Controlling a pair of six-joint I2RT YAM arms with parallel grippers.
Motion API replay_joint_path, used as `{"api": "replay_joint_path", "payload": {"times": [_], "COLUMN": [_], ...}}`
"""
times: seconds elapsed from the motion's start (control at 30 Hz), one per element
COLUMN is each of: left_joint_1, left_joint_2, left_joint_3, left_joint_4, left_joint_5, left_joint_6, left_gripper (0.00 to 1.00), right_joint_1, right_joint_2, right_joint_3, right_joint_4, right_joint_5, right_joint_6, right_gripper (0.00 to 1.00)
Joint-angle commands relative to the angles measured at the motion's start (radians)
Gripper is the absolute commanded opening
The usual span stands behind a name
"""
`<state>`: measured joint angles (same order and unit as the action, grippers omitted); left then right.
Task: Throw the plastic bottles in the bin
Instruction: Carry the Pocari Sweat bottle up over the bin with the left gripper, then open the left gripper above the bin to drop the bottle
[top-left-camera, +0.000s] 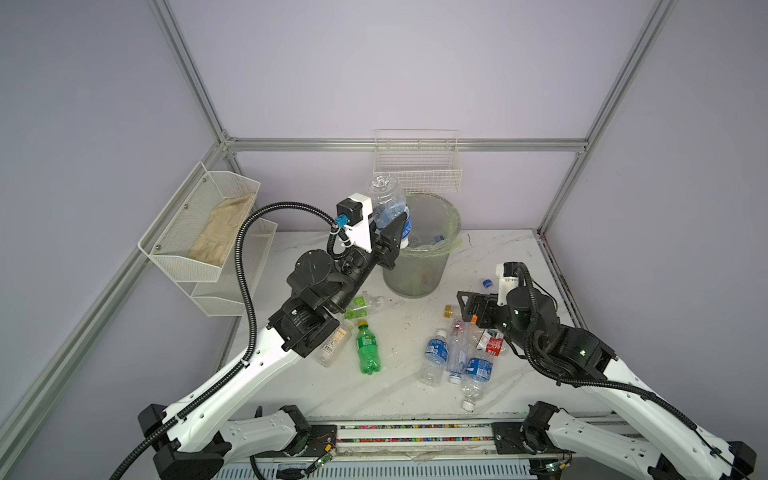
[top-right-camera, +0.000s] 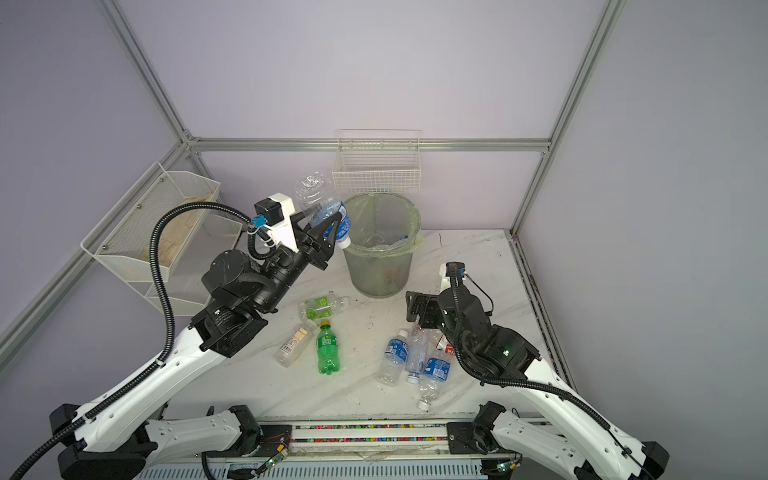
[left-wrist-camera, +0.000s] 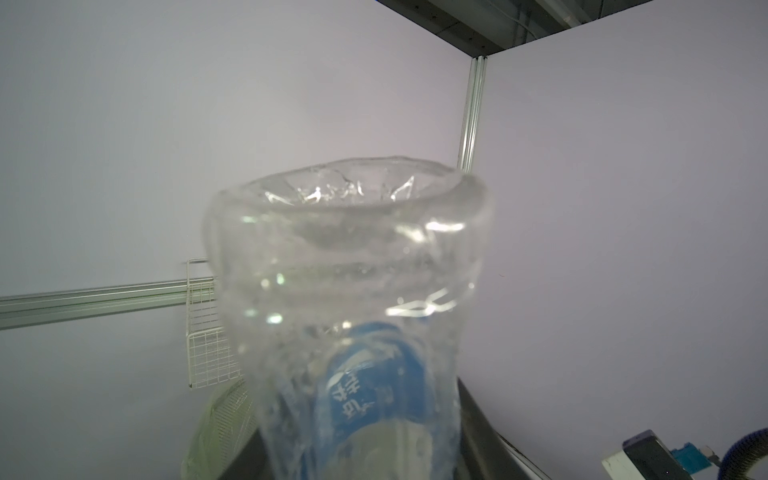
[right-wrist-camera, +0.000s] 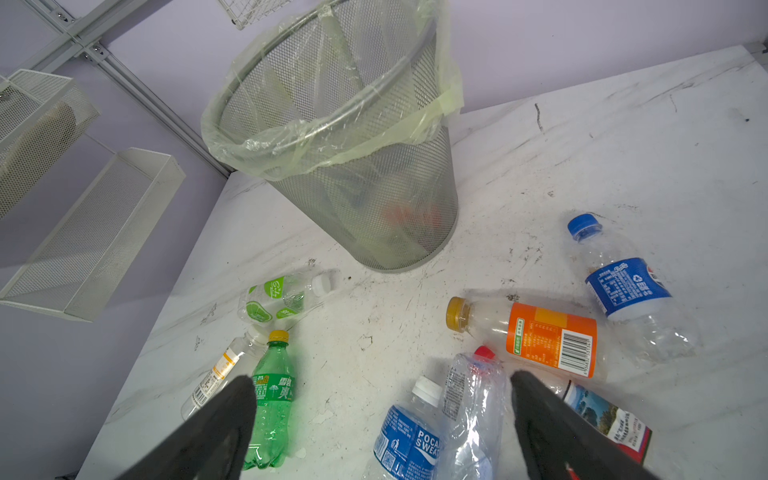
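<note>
Left fingers (top-left-camera: 394, 232) are clamping a clear blue-labelled bottle (top-left-camera: 385, 198) across its label. They are holding it cap down and base up, raised above the near-left rim of the mesh bin (top-left-camera: 415, 274).

Risk: the white cap is hanging close to that rim rather than over the middle. On release the bottle may be striking the rim or the loose green liner and bouncing back onto the surface (top-left-camera: 395, 395).

Right fingers (top-left-camera: 466, 306) are standing wide apart and gripping nothing, above the bottles lying at right.

The held bottle is looking empty, ribbed and thin-walled, and is appearing pinched in at the grip.
</note>
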<state>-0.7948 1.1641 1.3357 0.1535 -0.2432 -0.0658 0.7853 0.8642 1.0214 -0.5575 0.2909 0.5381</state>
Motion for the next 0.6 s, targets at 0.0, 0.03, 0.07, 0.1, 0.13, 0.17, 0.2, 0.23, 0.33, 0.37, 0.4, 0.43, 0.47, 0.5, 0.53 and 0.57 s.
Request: {"api": "replay_joint_path", "payload": {"times": [0.0, 0.03, 0.07, 0.1, 0.13, 0.17, 0.2, 0.23, 0.33, 0.37, 0.4, 0.43, 0.47, 0.5, 0.53, 0.57], "left_joint_1": [0.007, 0.012, 0.018, 0.029, 0.048, 0.067, 0.092, 0.108, 0.131, 0.131, 0.131, 0.131, 0.131, 0.129, 0.129, 0.128], "left_joint_2": [0.066, 0.102, 0.134, 0.188, 0.237, 0.314, 0.376, 0.441, 0.579, 0.604, 0.618, 0.615, 0.601, 0.577, 0.545, 0.517], "left_joint_3": [0.135, 0.166, 0.203, 0.254, 0.319, 0.378, 0.451, 0.524, 0.731, 0.774, 0.81, 0.821, 0.813, 0.788, 0.753, 0.716], "left_joint_4": [0.073, 0.054, 0.03, -0.009, -0.064, -0.115, -0.179, -0.259, -0.446, -0.483, -0.52, -0.53, -0.522, -0.496, -0.458, -0.424], "left_joint_5": [-0.029, -0.021, -0.011, 0.002, 0.016, 0.027, 0.042, 0.049, 0.017, -0.01, -0.025, -0.026, -0.024, -0.02, -0.016, -0.014], "left_joint_6": [0.047, 0.045, 0.047, 0.046, 0.034, 0.019, -0.002, -0.022, -0.056, -0.08, -0.098, -0.107, -0.114, -0.123, -0.13, -0.132], "left_gripper": [0.0, 0.0, 0.0, 0.0, 0.0, 0.0, 0.0, 0.0, 0.86, 1.0, 1.0, 1.0, 1.0, 1.0, 1.0, 1.0], "right_joint_1": [-0.001, -0.001, -0.002, -0.001, -0.002, -0.002, -0.001, -0.002, -0.001, -0.001, -0.001, -0.001, -0.001, -0.001, -0.001, -0.002], "right_joint_2": [-0.004, -0.004, -0.004, -0.006, -0.009, -0.012, -0.017, -0.022, -0.039, -0.045, -0.053, -0.062, -0.07, -0.076, -0.081, -0.082], "right_joint_3": [0.034, 0.037, 0.038, 0.041, 0.042, 0.041, 0.042, 0.043, 0.049, 0.049, 0.05, 0.048, 0.046, 0.043, 0.038, 0.035], "right_joint_4": [0.006, 0.004, 0.0, -0.005, -0.006, -0.007, -0.008, -0.009, -0.026, -0.034, -0.041, -0.045, -0.047, -0.047, -0.045, -0.043], "right_joint_5": [0.001, 0.001, 0.001, 0.002, 0.003, 0.001, -0.002, -0.005, -0.001, 0.003, 0.008, 0.011, 0.011, 0.013, 0.012, 0.011], "right_joint_6": [0.01, 0.009, 0.009, 0.01, 0.01, 0.01, 0.011, 0.011, 0.013, 0.013, 0.013, 0.013, 0.01, 0.011, 0.011, 0.01], "right_gripper": [0.97, 0.97, 0.97, 0.97, 0.97, 0.97, 0.97, 0.97, 0.97, 0.97, 0.97, 0.97, 0.97, 0.97, 0.97, 0.97]}}
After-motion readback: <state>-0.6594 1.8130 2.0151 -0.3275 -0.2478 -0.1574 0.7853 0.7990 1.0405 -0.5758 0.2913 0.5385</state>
